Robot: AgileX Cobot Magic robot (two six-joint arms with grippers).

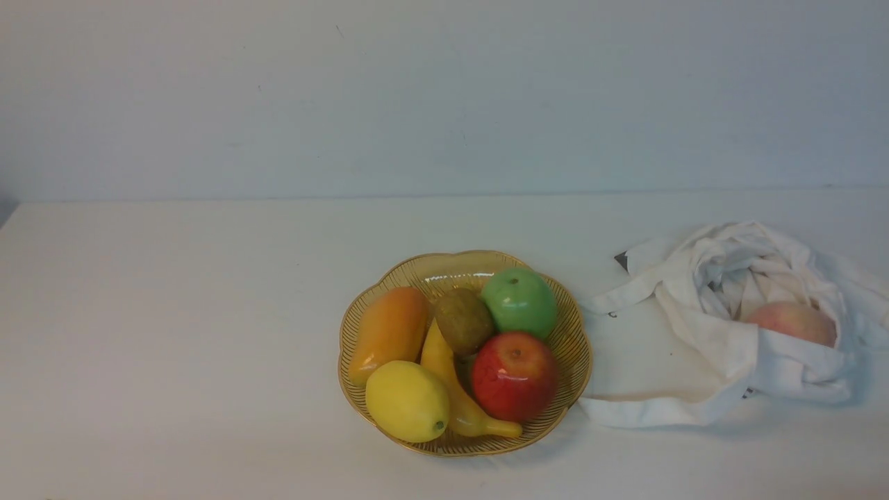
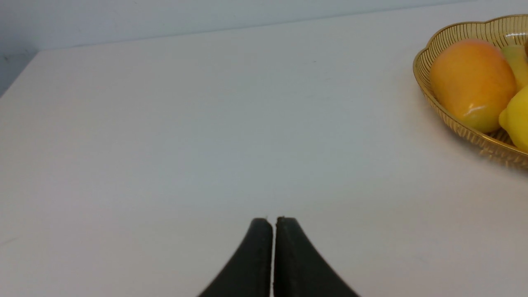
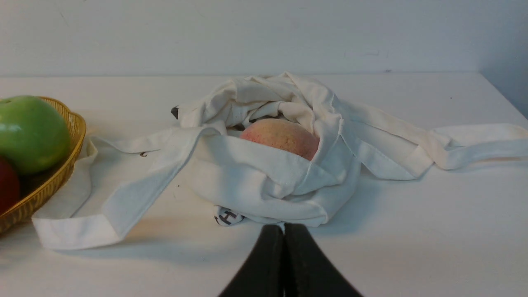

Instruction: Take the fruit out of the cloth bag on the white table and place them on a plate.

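- Peach [image 3: 280, 137] sits inside the bag [image 3: 268, 181], nested in the open mouth with only its upper half showing over the cloth fold; it is the one fruit not yet on the plate [image 1: 573, 347].
- From the right gripper [image 3: 284, 226] the peach lies straight ahead, beyond the bag's near wall; the tips are well short of the cloth, raised over the table [image 3: 412, 231].
- Right jaws are pressed together, holding nothing; they would need to spread before reaching into the mouth.
- Left gripper [image 2: 273, 219] is likewise closed and empty, over bare table on the far side of the plate, well apart from the bag. The right arm is clearly the nearer.
- Peach is round, so no long axis matters.
- Lemon [image 1: 408, 401] already lies at the plate's near rim.
- Hidden: the peach's lower half, and possibly more fruit deeper in the folds; I cannot tell.
- Neither arm shows in the front view; the bag's right edge is cut off there.
- A strap [image 3: 123, 181] trails toward the plate.
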